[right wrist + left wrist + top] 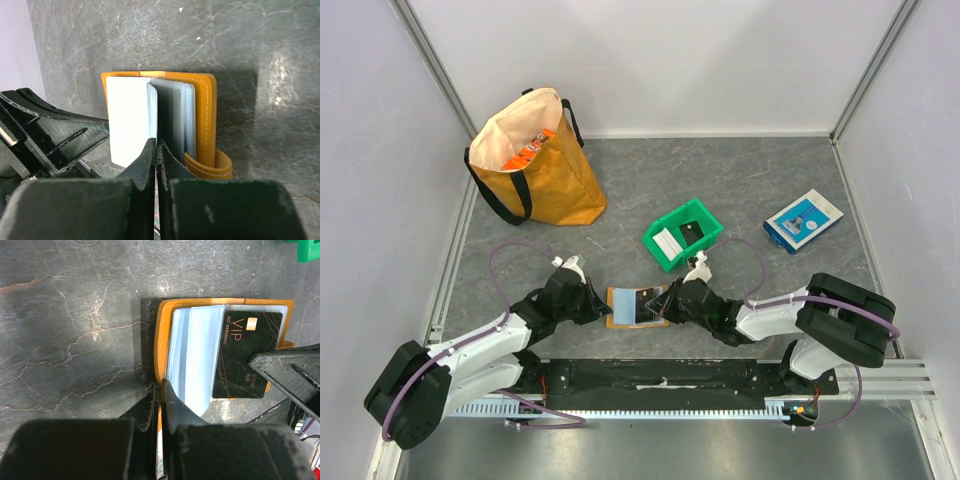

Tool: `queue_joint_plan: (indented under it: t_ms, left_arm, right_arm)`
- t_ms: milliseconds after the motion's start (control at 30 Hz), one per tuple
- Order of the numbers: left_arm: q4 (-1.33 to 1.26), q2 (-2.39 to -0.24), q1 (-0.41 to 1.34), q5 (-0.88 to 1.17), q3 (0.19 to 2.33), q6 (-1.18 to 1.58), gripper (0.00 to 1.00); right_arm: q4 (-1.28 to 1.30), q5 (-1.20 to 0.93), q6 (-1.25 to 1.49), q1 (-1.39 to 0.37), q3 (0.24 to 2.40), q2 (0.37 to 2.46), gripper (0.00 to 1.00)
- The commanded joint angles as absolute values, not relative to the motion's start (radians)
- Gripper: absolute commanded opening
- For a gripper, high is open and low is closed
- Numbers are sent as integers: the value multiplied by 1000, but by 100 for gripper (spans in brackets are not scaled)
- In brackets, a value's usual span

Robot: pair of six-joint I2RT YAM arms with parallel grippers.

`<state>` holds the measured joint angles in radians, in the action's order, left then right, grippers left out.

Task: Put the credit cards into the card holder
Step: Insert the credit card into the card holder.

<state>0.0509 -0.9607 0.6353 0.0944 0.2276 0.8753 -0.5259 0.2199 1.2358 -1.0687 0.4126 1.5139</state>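
The orange card holder [623,306] lies open on the table between my two grippers, its clear sleeves fanned out [192,357]. My left gripper [603,303] is shut on the holder's orange cover edge [161,387]. My right gripper [667,300] is shut on a black VIP credit card [247,355], which lies partly over the holder's sleeves. In the right wrist view that gripper [156,146] pinches the card edge-on beside the holder's orange cover [205,115] and snap tab [220,167]. A white card [667,240] and a black card [693,231] lie in the green bin.
The green plastic bin [705,242] stands just behind the holder. A blue-and-white flat box [803,220] lies at the right. A big orange-yellow tote bag [535,165] stands at the back left. White walls close in the table's sides and back.
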Motion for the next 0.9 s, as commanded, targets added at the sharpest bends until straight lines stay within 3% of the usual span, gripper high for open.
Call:
queue_joint_plan:
  t_ms: [0, 400, 867]
  left_arm:
    - [77, -930, 637, 52, 210, 899, 2]
    - [81, -940, 637, 61, 216, 879, 2]
    - [90, -950, 638, 40, 219, 873, 2]
  right_arm:
    - [-581, 258, 1307, -1071, 367, 1526, 0]
    - [-747, 181, 1313, -1069, 371, 1628, 0]
    - [-686, 98, 1313, -1074, 420, 1674, 0]
